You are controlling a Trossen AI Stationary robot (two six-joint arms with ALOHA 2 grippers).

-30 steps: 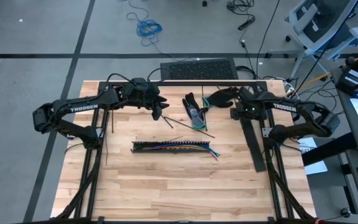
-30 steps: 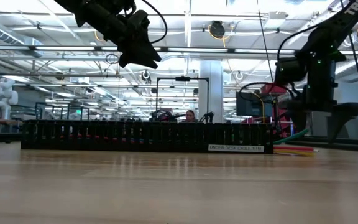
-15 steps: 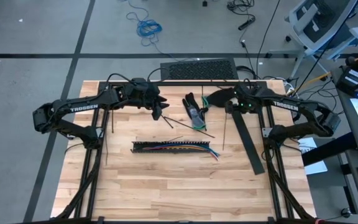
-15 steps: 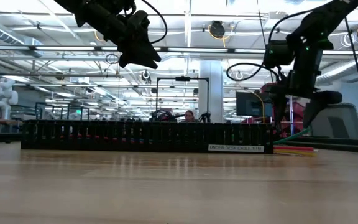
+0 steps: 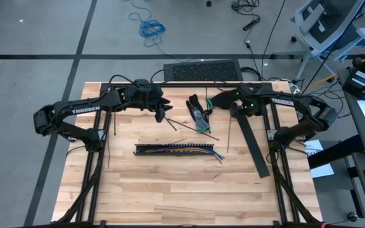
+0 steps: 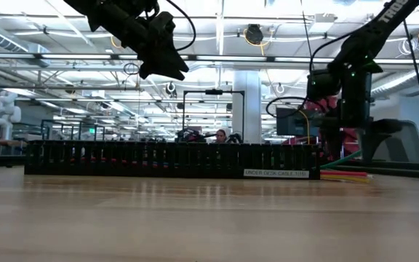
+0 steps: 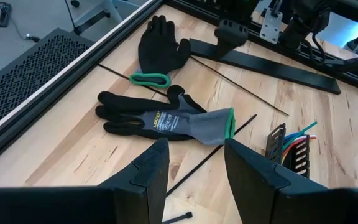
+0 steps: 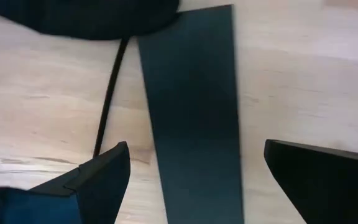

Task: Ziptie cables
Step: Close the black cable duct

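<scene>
"TROSSEN" on left arm (image 5: pixel 84 110); right arm (image 5: pixel 290 107) likewise; rail label (image 6: pixel 280 173) illegible.

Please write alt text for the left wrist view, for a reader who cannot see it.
Two black work gloves lie on a wooden table, seen past the open left gripper. Thin dark zipties lie around them, and coloured cables stick out of a black slotted rail.

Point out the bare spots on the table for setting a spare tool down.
Free: the wood in front of the slotted rail, to the near table edge. Crowded: the back strip, with gloves, zipties, black lid strip and both grippers.
</scene>
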